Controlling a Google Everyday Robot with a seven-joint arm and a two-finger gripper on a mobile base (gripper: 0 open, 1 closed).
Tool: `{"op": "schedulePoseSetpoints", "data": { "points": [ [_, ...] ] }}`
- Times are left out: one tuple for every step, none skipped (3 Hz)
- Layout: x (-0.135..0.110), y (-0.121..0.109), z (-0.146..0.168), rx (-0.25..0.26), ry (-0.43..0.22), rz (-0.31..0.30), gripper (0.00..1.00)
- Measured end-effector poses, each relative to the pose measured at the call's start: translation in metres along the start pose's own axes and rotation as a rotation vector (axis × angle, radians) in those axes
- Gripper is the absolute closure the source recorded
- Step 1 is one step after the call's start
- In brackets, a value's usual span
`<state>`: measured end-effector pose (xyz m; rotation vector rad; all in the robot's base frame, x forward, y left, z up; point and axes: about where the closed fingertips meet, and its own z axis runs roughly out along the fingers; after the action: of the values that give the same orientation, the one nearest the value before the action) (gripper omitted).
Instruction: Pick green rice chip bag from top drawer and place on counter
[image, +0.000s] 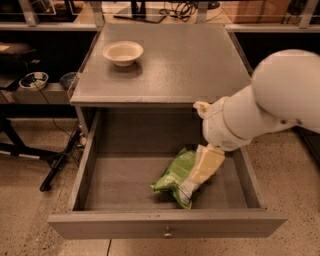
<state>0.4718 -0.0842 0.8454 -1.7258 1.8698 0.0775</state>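
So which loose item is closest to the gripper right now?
The crinkled bright-green snack bag in the open grey top drawer: the gripper is down right at it, while the cream-white bowl sits up on the grey counter.

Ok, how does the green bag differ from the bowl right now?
Place: the green rice chip bag lies in the open top drawer; the cream bowl stands upright on the counter. Look: the bag is bright green and crinkled; the bowl is plain, smooth and round. Contact: the gripper is down in the drawer at the bag; nothing touches the bowl. The bag looks larger than the bowl.
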Motion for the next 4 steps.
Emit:
{"op": "schedulePoseSetpoints", "data": {
  "points": [
    [0.0,-0.01,0.034,0.018,0.027,-0.037,0.0],
    [0.002,-0.014,0.054,0.017,0.043,-0.05,0.0],
    [0.006,-0.014,0.07,0.009,0.056,-0.055,0.0],
    [0.017,-0.009,0.086,-0.016,0.055,-0.043,0.0]
  ]
}}
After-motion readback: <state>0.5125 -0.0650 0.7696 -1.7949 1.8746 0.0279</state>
